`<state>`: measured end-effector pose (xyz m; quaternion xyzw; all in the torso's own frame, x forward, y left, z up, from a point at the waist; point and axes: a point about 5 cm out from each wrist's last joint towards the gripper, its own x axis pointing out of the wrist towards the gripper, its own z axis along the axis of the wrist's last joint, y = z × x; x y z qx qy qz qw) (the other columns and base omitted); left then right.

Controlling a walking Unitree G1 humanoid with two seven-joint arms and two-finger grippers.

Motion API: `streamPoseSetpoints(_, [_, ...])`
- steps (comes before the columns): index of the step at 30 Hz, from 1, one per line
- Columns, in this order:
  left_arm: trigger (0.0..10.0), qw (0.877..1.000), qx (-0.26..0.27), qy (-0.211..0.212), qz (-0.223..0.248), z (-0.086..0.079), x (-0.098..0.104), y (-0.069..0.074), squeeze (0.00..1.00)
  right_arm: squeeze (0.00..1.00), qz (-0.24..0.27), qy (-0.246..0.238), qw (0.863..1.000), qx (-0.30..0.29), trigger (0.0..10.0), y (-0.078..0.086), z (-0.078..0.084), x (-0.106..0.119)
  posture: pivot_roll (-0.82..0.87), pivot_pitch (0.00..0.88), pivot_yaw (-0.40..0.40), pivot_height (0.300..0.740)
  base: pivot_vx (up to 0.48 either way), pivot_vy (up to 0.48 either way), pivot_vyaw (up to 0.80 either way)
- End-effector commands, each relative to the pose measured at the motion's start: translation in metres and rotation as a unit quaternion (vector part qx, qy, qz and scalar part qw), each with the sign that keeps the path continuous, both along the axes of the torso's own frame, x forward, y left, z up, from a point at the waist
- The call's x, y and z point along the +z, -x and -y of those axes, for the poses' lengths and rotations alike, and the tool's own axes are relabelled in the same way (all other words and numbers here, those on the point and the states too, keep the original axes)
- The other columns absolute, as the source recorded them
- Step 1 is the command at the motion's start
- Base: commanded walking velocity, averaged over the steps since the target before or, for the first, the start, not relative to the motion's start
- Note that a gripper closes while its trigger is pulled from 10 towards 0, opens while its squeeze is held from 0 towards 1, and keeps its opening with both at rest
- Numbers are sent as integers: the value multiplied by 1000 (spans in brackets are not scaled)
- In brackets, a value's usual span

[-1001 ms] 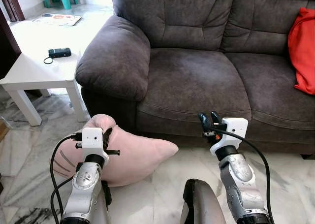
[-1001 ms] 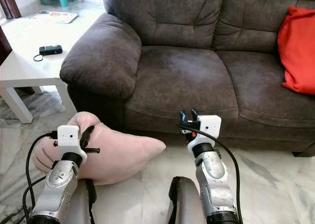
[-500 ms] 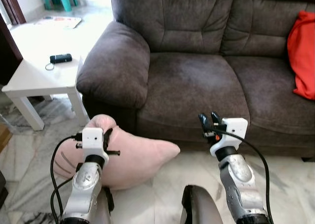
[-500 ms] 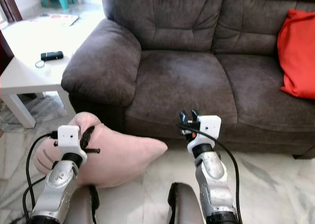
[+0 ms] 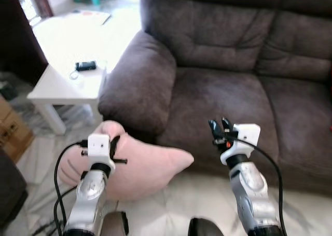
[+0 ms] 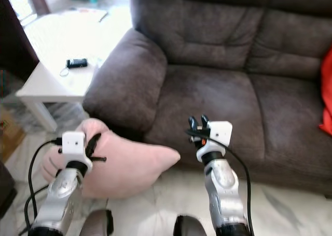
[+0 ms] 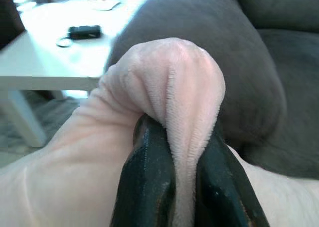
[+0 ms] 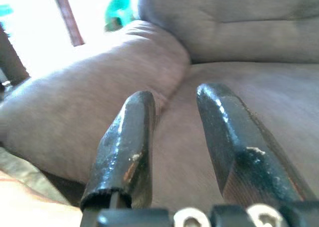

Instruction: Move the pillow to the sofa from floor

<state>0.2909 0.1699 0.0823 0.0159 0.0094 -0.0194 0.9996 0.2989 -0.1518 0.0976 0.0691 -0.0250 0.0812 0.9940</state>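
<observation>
I have the left gripper (image 7: 174,187) pinching a fold of the pillow (image 5: 140,166) at my 10 o'clock to lift it toward the sofa (image 5: 223,96), right gripper (image 5: 219,126) spread empty at 1.

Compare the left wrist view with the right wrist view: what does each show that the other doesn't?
Left wrist: the left gripper pinching a fold of the pink pillow, plus the white side table with a small black device. Right wrist: the right gripper open, nothing between its fingers, and a blurred teal object far behind. Both: the brown sofa and its armrest.
</observation>
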Motion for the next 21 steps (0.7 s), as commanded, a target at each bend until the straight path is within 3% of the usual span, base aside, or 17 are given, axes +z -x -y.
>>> streamPoseSetpoints(1, [10000,998,-11,-3,69,3,32,-8,0,0,8,1,1000,-1,10000,-3,0,4,85,0,-77,724,0,0,0])
streamPoseSetpoints(4, [10000,997,-16,-1,71,4,34,-9,0,0,8,0,1000,-1,10000,-4,0,4,87,0,-77,740,0,0,0])
streamPoseSetpoints(21, [10000,997,-36,3,72,8,40,-12,0,0,13,-11,1000,-5,10000,-5,-5,4,96,0,-59,740,0,0,0])
